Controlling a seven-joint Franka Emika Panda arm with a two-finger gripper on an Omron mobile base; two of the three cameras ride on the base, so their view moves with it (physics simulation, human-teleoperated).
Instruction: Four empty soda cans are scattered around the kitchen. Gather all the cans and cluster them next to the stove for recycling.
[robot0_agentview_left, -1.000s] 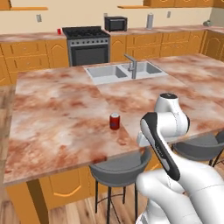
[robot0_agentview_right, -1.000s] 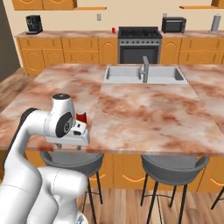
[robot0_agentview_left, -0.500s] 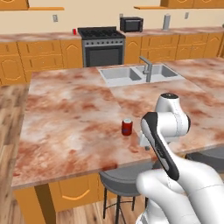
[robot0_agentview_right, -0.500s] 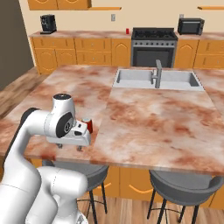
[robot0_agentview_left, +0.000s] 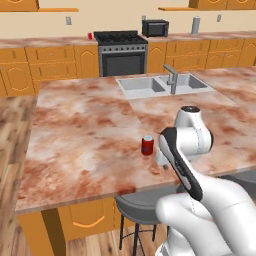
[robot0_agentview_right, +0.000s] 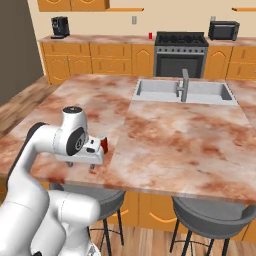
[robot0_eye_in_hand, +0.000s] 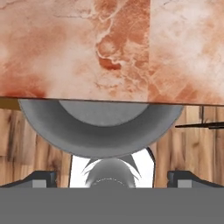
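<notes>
**Open jaws at the island's edge, red can just ahead**

Hovering over the near edge of the marble island (robot0_agentview_left: 85, 130), gripper (robot0_agentview_right: 80, 165) pointing straight down, jaws spread wide, nothing between them. Down in the hand view, two dark fingertips (robot0_eye_in_hand: 43, 178) set far apart, grey stool seat (robot0_eye_in_hand: 99, 127) right beneath, island slab across the top, plank floor either side.

Red soda can (robot0_agentview_left: 147, 145) upright on the island, just beyond the hand and apart from it, toward the sink (robot0_agentview_left: 162, 85). From the right base view, barely a red sliver of that can (robot0_agentview_right: 104, 145) peeking past the white wrist.

Another small red can (robot0_agentview_left: 90, 36) way off the island, on the back counter, just beside the stove (robot0_agentview_left: 121, 52) on its left. Same can (robot0_agentview_right: 150, 35) spotted from the right base camera, again hard by the stove (robot0_agentview_right: 181, 51). Black microwave (robot0_agentview_left: 154, 28) on the stove's other side, tall grey canister (robot0_agentview_left: 196, 25) further along. Second stool (robot0_agentview_right: 215, 220) tucked under the island, well right of the arm.
</notes>
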